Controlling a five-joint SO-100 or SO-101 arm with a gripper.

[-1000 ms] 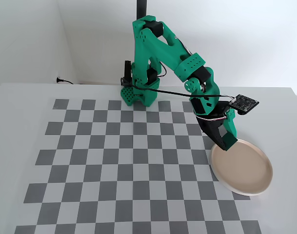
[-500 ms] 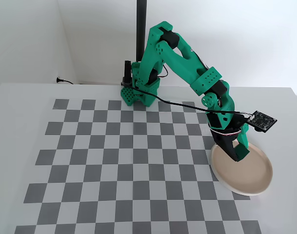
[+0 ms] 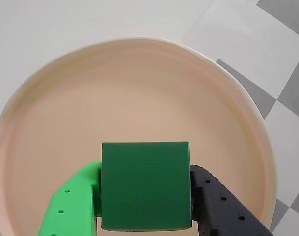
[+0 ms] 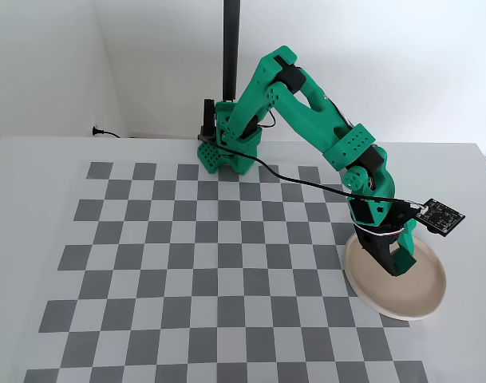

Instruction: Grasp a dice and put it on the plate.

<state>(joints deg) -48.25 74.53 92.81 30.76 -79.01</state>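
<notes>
With the arm (image 4: 306,88) stretched out from its base toward the right side of the checkered mat (image 4: 187,263) in the fixed view, the gripper (image 4: 399,267) hangs right over the plate (image 4: 422,307), its tip down inside the rim line. And look at the wrist view: the dice (image 3: 145,184) sits squarely in the gripper (image 3: 145,216), a plain dark green cube with a bright green finger (image 3: 73,206) pressed against its left face and a black finger (image 3: 223,206) against its right. Both fingers are clamped on it, no gap on either side. Behind the cube the pale pinkish bowl of the plate (image 3: 134,93) fills almost the whole wrist picture, its lighter rim curving round the top and right, with grey and white squares showing past it in the upper right corner. Whether the cube's underside touches the plate surface cannot be told from either view. Back in the fixed view, the plate lies at the right-hand edge of the mat, partly off the checkers, and the small wrist camera board (image 4: 442,215) juts out to the right above it. A black cable (image 4: 298,182) trails from the base across to the wrist.
</notes>
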